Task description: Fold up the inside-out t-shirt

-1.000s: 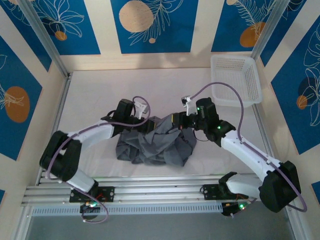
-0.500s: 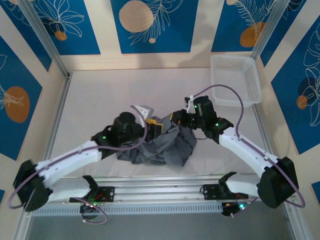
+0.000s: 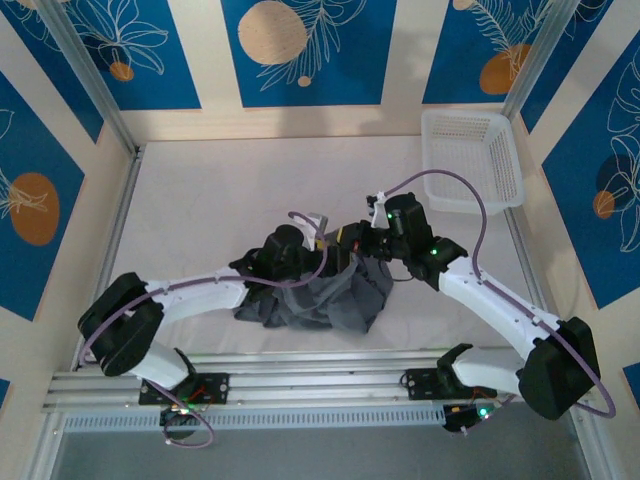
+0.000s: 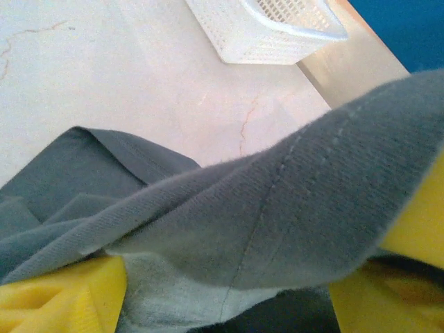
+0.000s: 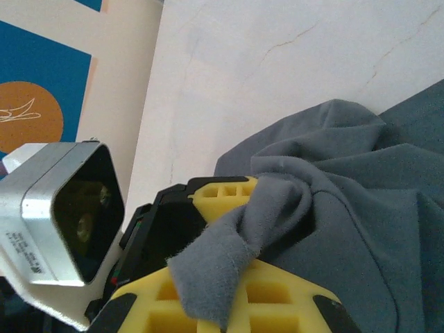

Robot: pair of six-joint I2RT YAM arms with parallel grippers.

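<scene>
Near the middle of the surface (image 3: 200, 190), left pincer (image 3: 328, 262) has just swung in and spread wide, a fold of shirt (image 3: 320, 300) draped loose between its jaws; right pincer (image 3: 352, 240) stays clamped on the crumpled cloth alongside. Likely a regrip; folding not begun

Two robot arms (image 3: 490, 295) bolted to aluminium rails (image 3: 320, 362) mark a robotics lab cell, walled by blue printed panels (image 3: 330, 60).

No legible text, label, brand or number on anything.
</scene>
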